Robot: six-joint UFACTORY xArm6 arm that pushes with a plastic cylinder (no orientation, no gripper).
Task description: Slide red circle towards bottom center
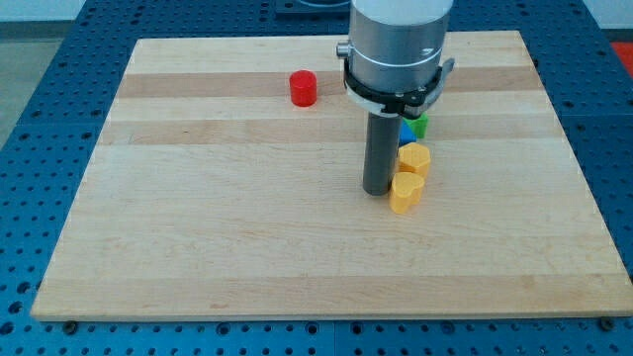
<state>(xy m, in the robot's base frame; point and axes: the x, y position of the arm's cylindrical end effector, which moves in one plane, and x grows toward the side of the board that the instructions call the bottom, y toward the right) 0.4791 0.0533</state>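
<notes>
Presently listed: small red circular block [304, 89], upper board [247, 237], left of centre, apart from everything. Probably light, rigid, free-sliding on smooth wood; best pushed from its top side. My tip [377, 191] holds nothing, just beside two yellow blocks [409, 176]; green [419, 126] and blue [406, 131] blocks behind.

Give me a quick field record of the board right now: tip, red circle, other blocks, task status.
tip: my tip rests on the board right of centre, touching or nearly touching the left side of the lower yellow block
red circle: near the view's top, up and left of my tip, well apart from it
other blocks: upper yellow block just above the lower one; green block and blue block above that, partly hidden by the arm
task status: red circle not yet near bottom centre
</notes>
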